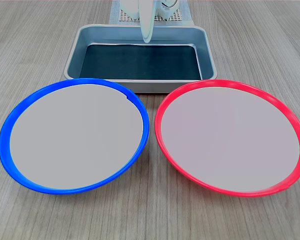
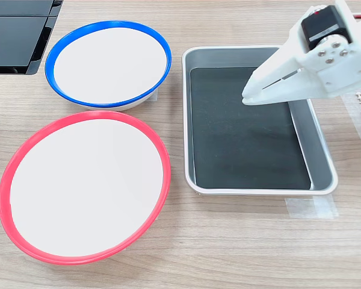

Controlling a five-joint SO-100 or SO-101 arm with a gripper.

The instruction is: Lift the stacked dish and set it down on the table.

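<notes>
1. We can read no text, label, brand, number or sign in either exterior view.
2. The blue-rimmed dish (image 1: pixel 75 135), the red-rimmed dish (image 1: pixel 230 137), the metal tray (image 2: pixel 322 150) and the white gripper (image 2: pixel 248 96) all show us plain, unmarked surfaces.

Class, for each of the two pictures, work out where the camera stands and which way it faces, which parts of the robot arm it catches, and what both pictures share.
First exterior view: low at the table's front edge, facing the arm; the white gripper hangs over the grey metal tray.
Second exterior view: high, looking down from the side; the gripper and its motor housing show at the second exterior view's right.
Shared: the blue-rimmed round dish, red-rimmed round dish, tray and wood-grain table.
</notes>
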